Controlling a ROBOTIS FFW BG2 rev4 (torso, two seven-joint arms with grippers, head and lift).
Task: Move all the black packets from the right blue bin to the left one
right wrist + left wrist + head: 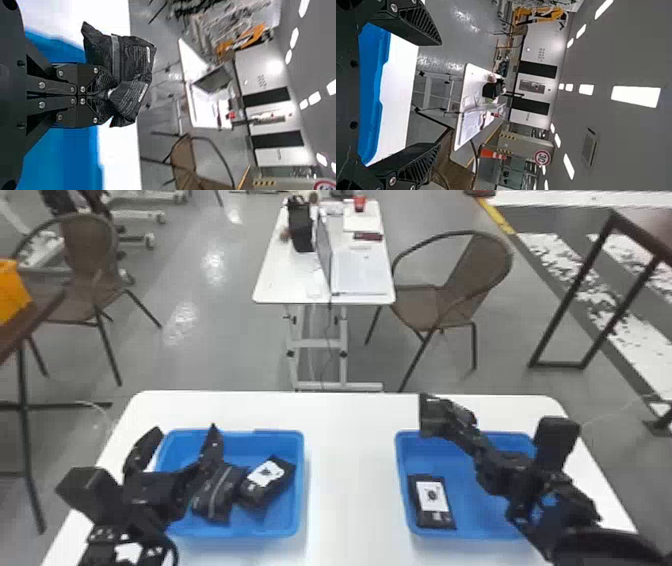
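— Where are the packets to be found?

— One, the held packet (132, 57), is gripped by the right gripper (107, 95), its fingers closed on a gathered fold; in the head view it is held up near the far edge of the right bin (475, 505). The flat packet (432, 502) is left in that bin, label up, beside the wall on the left. The striped packet (215, 492) and the labelled packet (267, 482) are seen in the left bin (230, 531).

— And the left gripper (186, 430)?

— Nothing is gripped there; its fingers are spread over the left bin's outer side.

— How is such a packet best handled?

— As something light and soft, probably. The film is creased, so a slip or swing may be expected if only a corner is caught. For the flat one, a grasp across its narrow middle is advised; hard squeezing is best avoided, the contents being unknown.
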